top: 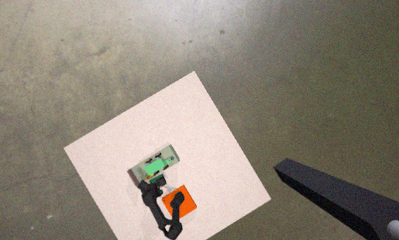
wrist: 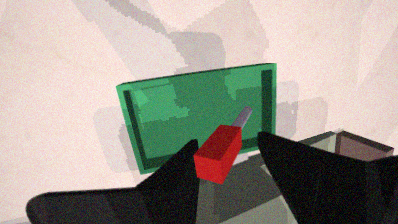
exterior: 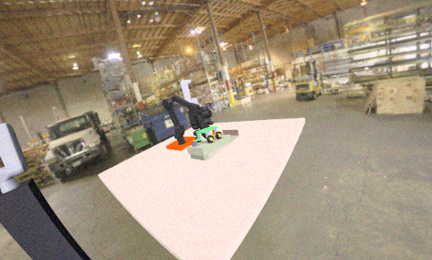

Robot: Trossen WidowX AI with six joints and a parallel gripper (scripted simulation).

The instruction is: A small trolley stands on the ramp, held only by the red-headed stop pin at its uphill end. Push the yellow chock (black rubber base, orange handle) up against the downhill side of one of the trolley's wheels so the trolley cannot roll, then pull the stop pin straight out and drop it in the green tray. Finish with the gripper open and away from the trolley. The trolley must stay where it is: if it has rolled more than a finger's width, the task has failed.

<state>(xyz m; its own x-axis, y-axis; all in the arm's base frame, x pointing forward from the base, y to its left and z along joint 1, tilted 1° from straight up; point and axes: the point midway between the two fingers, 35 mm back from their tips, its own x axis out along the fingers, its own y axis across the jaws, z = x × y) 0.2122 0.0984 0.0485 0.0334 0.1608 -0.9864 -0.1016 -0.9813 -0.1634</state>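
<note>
In the wrist view my gripper (wrist: 227, 142) is open. The stop pin's red head (wrist: 217, 155) lies between the parted black fingers, close to the left one. Its grey shaft (wrist: 243, 116) points over the green tray (wrist: 200, 107) (top: 156, 179); whether the pin rests on the tray cannot be told. The green trolley (top: 154, 166) (exterior: 207, 130) stands on the pale ramp (top: 166, 151) (exterior: 221, 145). The chock shows as a small yellow-orange patch (top: 149, 176) at the trolley's downhill end; wheel contact is too small to tell.
The ramp's low end has a brownish wall (top: 133, 178) (exterior: 230, 132) (wrist: 365, 146), right of the fingers in the wrist view. The arm's base stands on an orange plate (top: 190, 206) (exterior: 176, 146). The tray lies beside the ramp, on the arm's side.
</note>
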